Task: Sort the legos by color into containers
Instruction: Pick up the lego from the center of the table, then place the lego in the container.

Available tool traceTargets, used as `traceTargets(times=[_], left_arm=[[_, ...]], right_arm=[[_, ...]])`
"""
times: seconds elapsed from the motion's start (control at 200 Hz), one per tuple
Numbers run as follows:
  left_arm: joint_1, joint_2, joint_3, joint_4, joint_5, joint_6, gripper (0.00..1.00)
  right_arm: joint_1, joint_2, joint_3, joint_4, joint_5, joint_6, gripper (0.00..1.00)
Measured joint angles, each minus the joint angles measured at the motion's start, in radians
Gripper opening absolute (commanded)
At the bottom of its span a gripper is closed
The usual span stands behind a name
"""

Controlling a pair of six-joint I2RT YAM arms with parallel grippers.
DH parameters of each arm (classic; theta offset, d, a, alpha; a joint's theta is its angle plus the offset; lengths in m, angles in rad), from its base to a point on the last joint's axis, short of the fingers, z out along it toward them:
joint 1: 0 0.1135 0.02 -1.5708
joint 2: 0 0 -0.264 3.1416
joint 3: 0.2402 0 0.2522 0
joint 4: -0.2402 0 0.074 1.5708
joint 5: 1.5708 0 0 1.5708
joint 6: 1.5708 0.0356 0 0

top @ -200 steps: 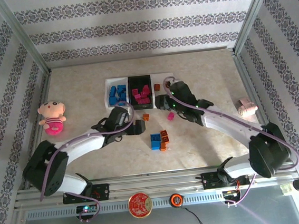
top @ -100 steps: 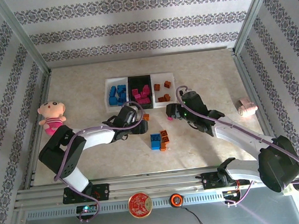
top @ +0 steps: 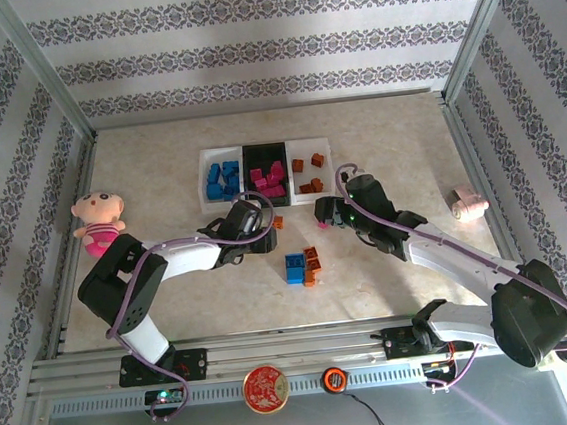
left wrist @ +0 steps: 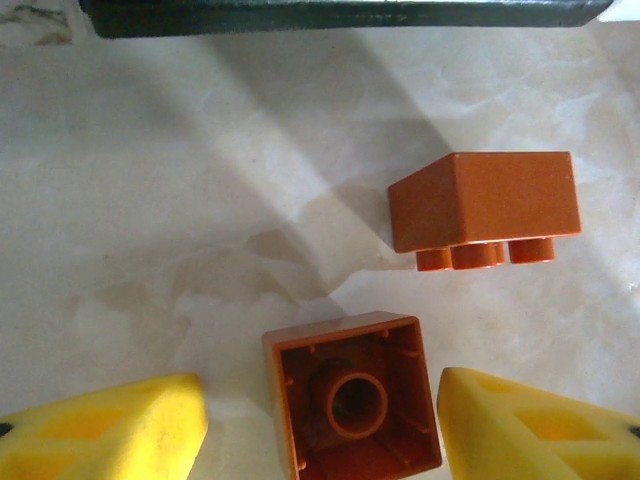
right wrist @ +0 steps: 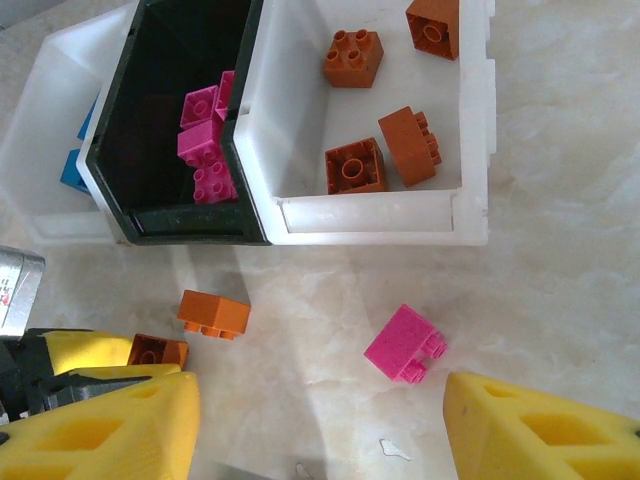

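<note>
The left gripper (left wrist: 320,425) hangs over the table (left wrist: 150,200), its yellow fingers (left wrist: 100,430) parted on either side of an orange brick (left wrist: 352,395). That brick lies hollow side up between the tips. The right-hand tip is just beside it and the left-hand tip stands a little farther off. Neither pad visibly touches it, so the jaws are open and hold nothing. A second orange brick (left wrist: 485,205) lies on its side just beyond, clear of both fingers, near the black bin (left wrist: 340,15).

The right gripper (right wrist: 320,430) is also wide open and empty. A pink brick (right wrist: 405,345) lies on the table ahead of its fingertips (right wrist: 540,430), within the span of the jaws and closer to the right-hand finger, touching neither. It sits just in front of the right white bin (right wrist: 370,215), which holds four orange bricks (right wrist: 352,57). The black bin next to it holds pink bricks (right wrist: 205,140), and the left white bin (right wrist: 40,120) holds blue ones (right wrist: 72,170).

From above, the two grippers sit near each other just in front of the bins. A blue brick (top: 295,268) and a few orange ones (top: 312,260) lie together nearer the arm bases.
</note>
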Motion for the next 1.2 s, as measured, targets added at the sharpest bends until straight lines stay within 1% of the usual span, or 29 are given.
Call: traceTargets(times=[0.05, 0.135, 0.23, 0.34, 0.44, 0.595, 0.72, 0.825, 0.949, 1.079, 1.139, 1.199], left_arm=[[0.000, 0.003, 0.001, -0.001, -0.008, 0.008, 0.54], [0.000, 0.010, 0.002, -0.005, -0.034, 0.021, 0.44], [0.000, 0.008, 0.002, -0.013, -0.048, 0.035, 0.36], [0.000, -0.011, -0.008, -0.011, -0.040, 0.037, 0.30], [0.000, -0.039, -0.029, 0.000, -0.017, 0.036, 0.27], [0.000, -0.117, -0.008, -0.016, 0.020, 0.036, 0.25], [0.000, -0.104, 0.149, -0.055, 0.055, 0.037, 0.25], [0.000, -0.025, 0.345, -0.069, 0.084, 0.041, 0.24], [0.000, 0.124, 0.575, -0.093, 0.113, 0.051, 0.24], [0.000, 0.286, 0.761, -0.138, 0.126, 0.059, 0.24], [0.000, 0.362, 0.839, -0.170, 0.126, 0.060, 0.25], [0.002, 0.429, 0.910, -0.204, 0.126, 0.060, 0.30]], right_arm=[[0.000, 0.000, -0.003, 0.002, 0.000, 0.001, 0.66], [0.000, 0.000, -0.011, 0.006, 0.000, 0.002, 0.66], [-0.001, -0.006, -0.024, 0.005, 0.000, 0.002, 0.66], [-0.015, -0.023, -0.042, 0.005, 0.002, 0.002, 0.66], [-0.036, -0.048, -0.061, 0.005, 0.006, 0.006, 0.66], [-0.072, -0.093, -0.098, 0.005, 0.022, 0.018, 0.66], [-0.083, -0.122, -0.143, 0.004, 0.036, 0.036, 0.66], [-0.085, -0.148, -0.179, 0.005, 0.043, 0.054, 0.66], [-0.085, -0.180, -0.209, -0.003, 0.047, 0.062, 0.66], [-0.085, -0.204, -0.216, -0.006, 0.047, 0.062, 0.66], [-0.085, -0.213, -0.216, -0.007, 0.046, 0.062, 0.66], [-0.085, -0.218, -0.216, -0.007, 0.045, 0.062, 0.66]])
